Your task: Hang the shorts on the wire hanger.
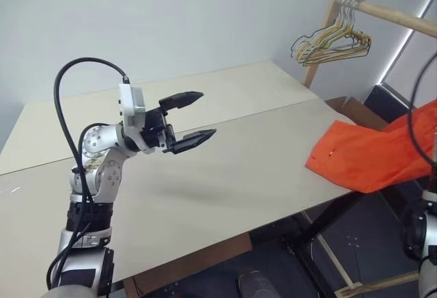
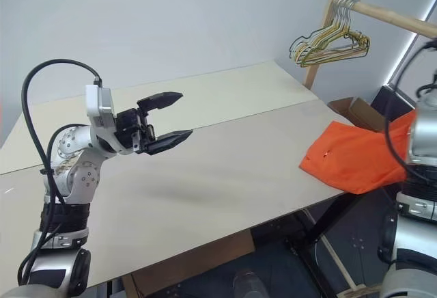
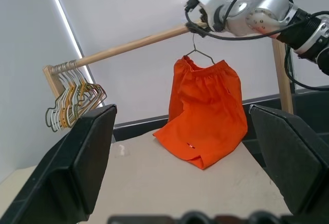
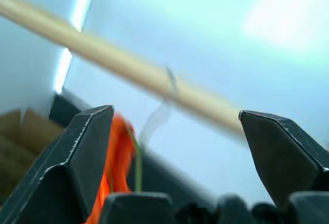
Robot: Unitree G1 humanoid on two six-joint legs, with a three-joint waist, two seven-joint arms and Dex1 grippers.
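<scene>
Both claws gape empty on my screens: left claw [image 1: 193,117] hovers above the table [image 1: 225,175], right claw [image 4: 175,131] sits just by the rail [image 3: 133,47]. Shorts [image 3: 205,116] hang on the hanger [image 3: 198,54], hem touching the table.

No lettering, label, brand mark, number or sign can be read anywhere in the room.
</scene>
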